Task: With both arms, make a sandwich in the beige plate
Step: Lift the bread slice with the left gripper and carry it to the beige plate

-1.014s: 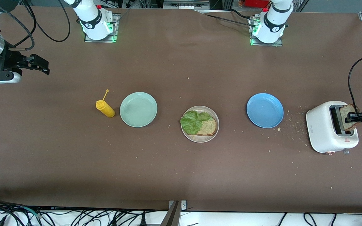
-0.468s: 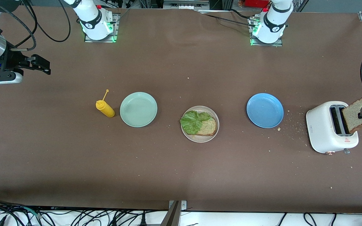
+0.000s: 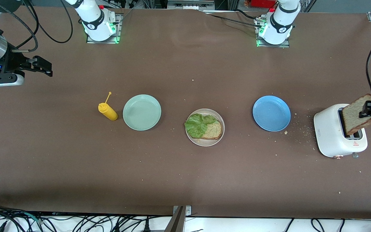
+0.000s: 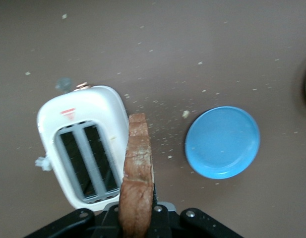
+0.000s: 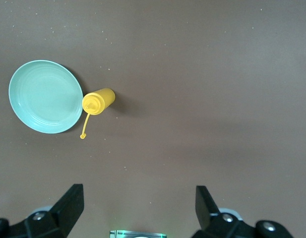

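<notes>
Nearest the front camera, the beige plate (image 3: 220,136) sits mid-table with one bread slice (image 3: 213,130) lying flat on it and a ruffled green lettuce leaf (image 3: 198,125) draped over the slice's end toward the right arm's end of the table. From that plate, a mint-green plate (image 3: 142,112) lies at about ten o'clock in the front view, with a yellow squeeze bottle (image 3: 107,111) just beside it, standing upright, its cap tether (image 3: 108,95) sticking up. A blue plate (image 3: 271,113) lies at about two o'clock from the beige plate, with crumbs scattered between it and a white toaster (image 3: 333,135) at the left arm's end of the table. The toaster's two slots (image 4: 88,163) are bare. The left gripper (image 4: 138,210) is up over the toaster, its fingers clamped on a second bread slice (image 3: 359,113), held on edge and tilted, clear of the slots. Farthest back, the right gripper (image 3: 40,66) waits in the air over bare table at the right arm's end, its fingers (image 5: 68,206) spread wide and holding nothing.
</notes>
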`<state>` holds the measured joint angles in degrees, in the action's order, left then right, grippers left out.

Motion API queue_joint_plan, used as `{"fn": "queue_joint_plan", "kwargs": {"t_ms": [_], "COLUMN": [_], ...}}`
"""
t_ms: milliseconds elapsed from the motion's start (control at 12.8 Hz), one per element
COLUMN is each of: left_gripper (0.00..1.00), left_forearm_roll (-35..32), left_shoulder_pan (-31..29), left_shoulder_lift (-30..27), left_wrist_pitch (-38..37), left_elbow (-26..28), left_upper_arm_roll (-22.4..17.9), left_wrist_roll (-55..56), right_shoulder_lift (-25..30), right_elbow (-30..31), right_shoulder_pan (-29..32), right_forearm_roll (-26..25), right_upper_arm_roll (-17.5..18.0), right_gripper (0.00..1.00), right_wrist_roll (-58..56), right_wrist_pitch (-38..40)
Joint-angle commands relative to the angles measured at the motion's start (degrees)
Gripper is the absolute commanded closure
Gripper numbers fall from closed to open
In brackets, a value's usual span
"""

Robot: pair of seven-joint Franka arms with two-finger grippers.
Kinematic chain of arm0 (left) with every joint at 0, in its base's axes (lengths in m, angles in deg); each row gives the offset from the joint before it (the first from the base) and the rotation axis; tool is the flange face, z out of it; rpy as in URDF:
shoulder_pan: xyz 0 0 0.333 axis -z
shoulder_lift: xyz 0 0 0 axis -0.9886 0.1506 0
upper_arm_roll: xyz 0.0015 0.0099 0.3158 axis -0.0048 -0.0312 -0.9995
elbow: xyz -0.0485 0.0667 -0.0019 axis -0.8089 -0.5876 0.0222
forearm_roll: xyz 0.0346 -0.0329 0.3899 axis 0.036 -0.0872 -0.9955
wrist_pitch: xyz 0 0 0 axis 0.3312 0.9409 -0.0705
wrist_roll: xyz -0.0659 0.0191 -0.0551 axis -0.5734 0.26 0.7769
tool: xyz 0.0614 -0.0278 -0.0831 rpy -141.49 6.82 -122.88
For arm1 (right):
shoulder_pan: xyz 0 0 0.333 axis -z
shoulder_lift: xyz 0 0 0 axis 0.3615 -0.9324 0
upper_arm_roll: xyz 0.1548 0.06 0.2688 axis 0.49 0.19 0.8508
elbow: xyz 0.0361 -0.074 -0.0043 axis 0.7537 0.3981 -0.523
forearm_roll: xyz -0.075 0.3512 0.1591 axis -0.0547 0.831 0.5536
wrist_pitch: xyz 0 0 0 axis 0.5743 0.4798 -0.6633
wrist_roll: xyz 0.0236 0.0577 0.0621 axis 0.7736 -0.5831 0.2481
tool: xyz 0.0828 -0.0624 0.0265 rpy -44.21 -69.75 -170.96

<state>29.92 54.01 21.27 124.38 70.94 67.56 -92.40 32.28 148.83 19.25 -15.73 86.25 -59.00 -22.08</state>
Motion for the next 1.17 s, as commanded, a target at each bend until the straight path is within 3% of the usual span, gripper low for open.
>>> {"fn": "queue_joint_plan", "kwargs": {"t_ms": [0, 468, 780, 1092], "left_gripper": [1.00, 1.00, 1.00, 1.00], "left_forearm_roll": [4.7, 20.9, 32.6, 38.1], "left_shoulder_pan": [0.5, 10.4, 11.3, 13.6], "left_shoulder_lift": [0.7, 6.5, 11.6, 16.6], "left_wrist_pitch": [-1.4, -0.6, 4.6, 11.9], "left_elbow": [-0.6, -0.4, -0.3, -0.3], "left_upper_arm_roll": [4.1, 4.4, 4.4, 4.4], "left_wrist_roll": [5.5, 22.2, 22.5, 21.8], "right_shoulder_lift": [0.0, 0.0, 0.0, 0.0], "right_elbow": [-0.3, -0.3, -0.2, -0.2], "right_shoulder_pan": [-0.2, -0.2, -0.2, -0.2], "right_forearm_roll": [0.9, 1.0, 0.9, 0.9], "right_upper_arm_roll": [-0.2, -0.2, -0.2, -0.2], "right_gripper": [0.00, 0.00, 0.00, 0.00], "right_wrist_roll": [-0.1, -0.1, -0.1, -0.1], "right_wrist_pitch": [-0.1, -0.3, -0.3, -0.3]}}
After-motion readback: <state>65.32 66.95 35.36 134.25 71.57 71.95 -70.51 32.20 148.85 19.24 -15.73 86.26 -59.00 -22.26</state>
